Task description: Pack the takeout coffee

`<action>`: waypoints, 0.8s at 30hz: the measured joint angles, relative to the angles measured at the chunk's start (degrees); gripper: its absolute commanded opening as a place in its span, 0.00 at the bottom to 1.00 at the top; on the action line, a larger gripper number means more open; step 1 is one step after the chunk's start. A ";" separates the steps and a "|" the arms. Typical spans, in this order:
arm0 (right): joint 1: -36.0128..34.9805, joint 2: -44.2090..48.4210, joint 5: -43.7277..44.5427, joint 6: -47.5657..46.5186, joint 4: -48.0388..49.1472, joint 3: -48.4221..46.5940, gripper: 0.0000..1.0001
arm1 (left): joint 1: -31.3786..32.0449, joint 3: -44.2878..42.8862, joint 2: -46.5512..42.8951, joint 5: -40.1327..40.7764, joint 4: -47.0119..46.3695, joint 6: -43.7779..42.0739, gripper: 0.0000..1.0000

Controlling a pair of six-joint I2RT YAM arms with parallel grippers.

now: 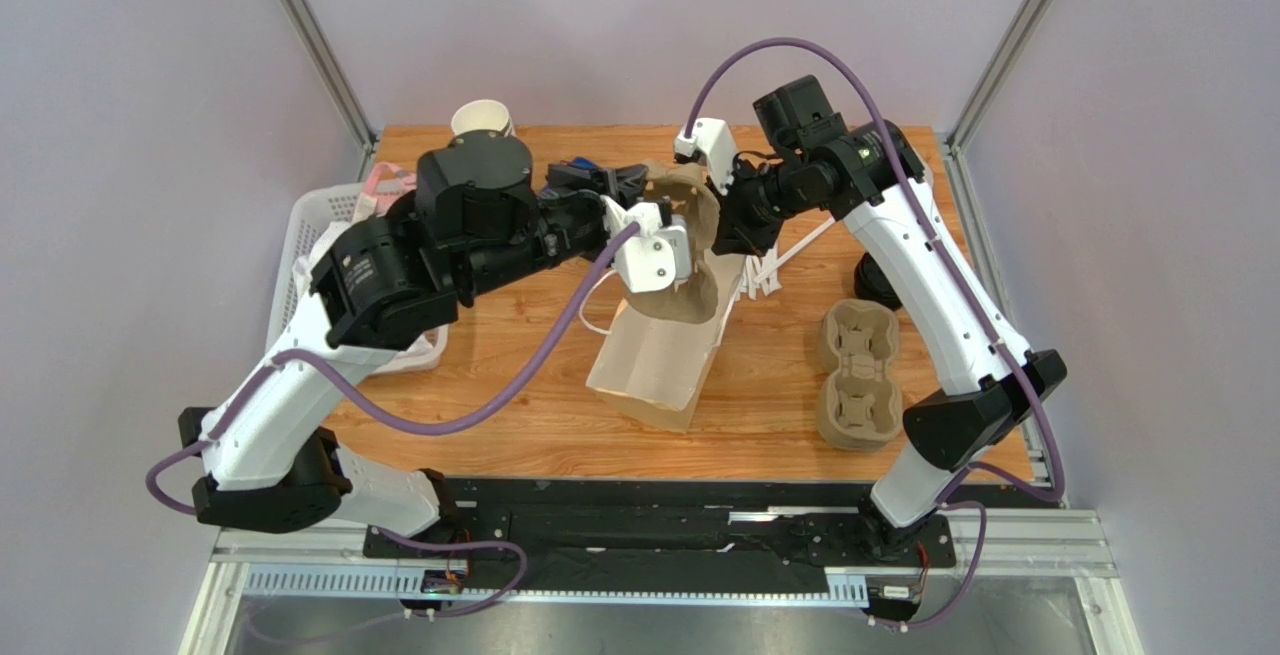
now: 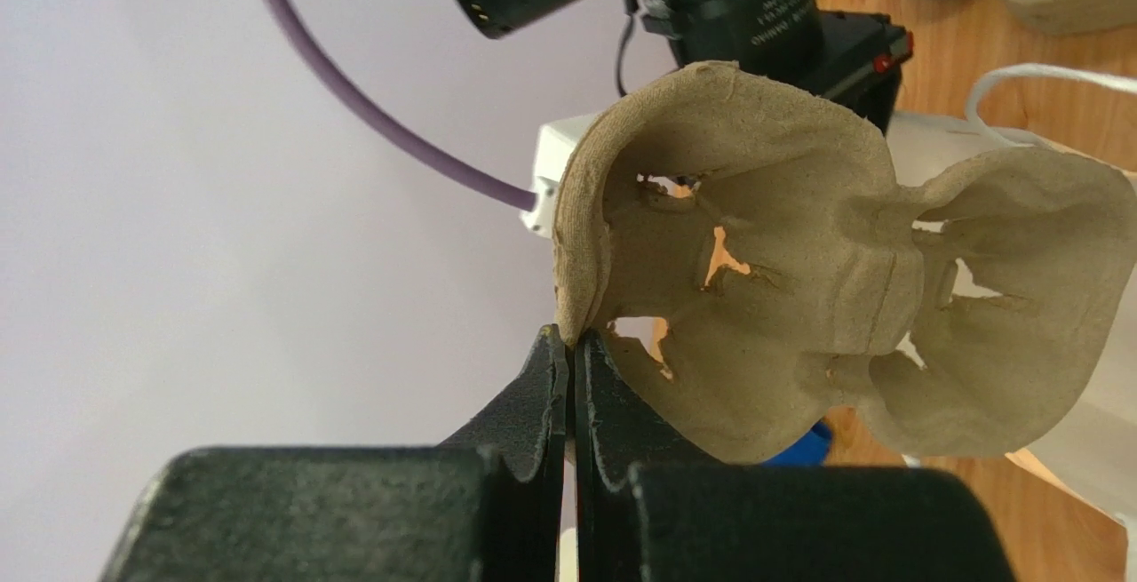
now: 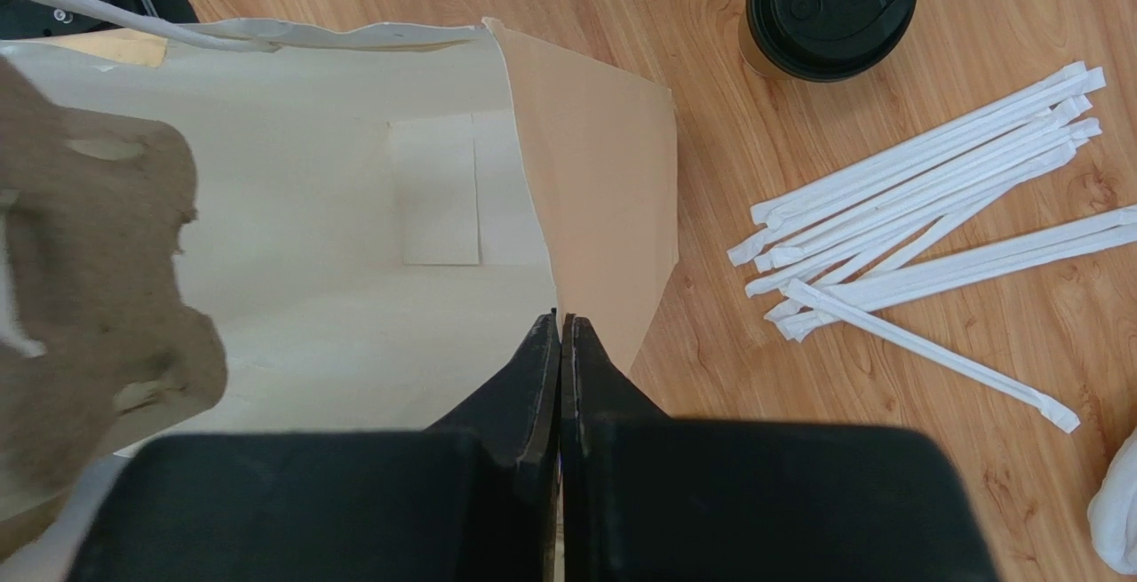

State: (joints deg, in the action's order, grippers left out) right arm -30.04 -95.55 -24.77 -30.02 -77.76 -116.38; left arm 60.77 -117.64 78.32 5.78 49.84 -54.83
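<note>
The left gripper (image 2: 571, 342) is seen closed tight on the rim of a moulded pulp cup carrier (image 2: 801, 289), which is held tilted on edge. The right gripper (image 3: 561, 329) is likewise closed, with the top edge of a brown paper bag (image 3: 401, 209) pinched between its fingers so that the bag's mouth is kept open. The carrier is held at the left side of that mouth; whether it is partly inside cannot be told. In the top view the bag is shown in the middle of the wooden table (image 1: 511, 385), its base towards the near edge.

The takeout coffee (image 3: 828, 2), a brown cup under a black lid, is stood upright on the table beyond the bag, apart from both grippers. A loose pile of wrapped white straws (image 3: 934, 236) is laid to the right of the bag. A stack of spare carriers (image 1: 860, 373) is set nearer, on the right. A white basket (image 1: 316, 228) is placed at the left edge, and a lidless paper cup (image 1: 481, 118) at the far edge.
</note>
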 measured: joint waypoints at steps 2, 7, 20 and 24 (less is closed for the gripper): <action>-0.26 0.00 -0.07 0.00 0.00 0.00 0.00 | 0.00 2.47 -0.26 0.52 -0.02 0.04 0.00; -1.44 0.00 -0.22 -0.02 -0.02 -0.02 0.00 | 0.02 5.97 -1.22 -0.26 -0.39 0.94 0.00; -4.24 0.00 -0.26 -0.26 -0.04 -0.46 0.00 | 1.62 15.91 -5.40 -2.25 -0.85 1.81 0.00; -4.39 0.00 -0.63 -0.44 -0.11 -1.86 0.00 | 2.32 20.90 -7.13 -2.14 -1.09 1.86 0.00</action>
State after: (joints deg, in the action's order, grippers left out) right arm -34.44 -95.55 -25.41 -30.46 -77.87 -118.24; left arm 63.09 -96.75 71.20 3.64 48.75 -52.97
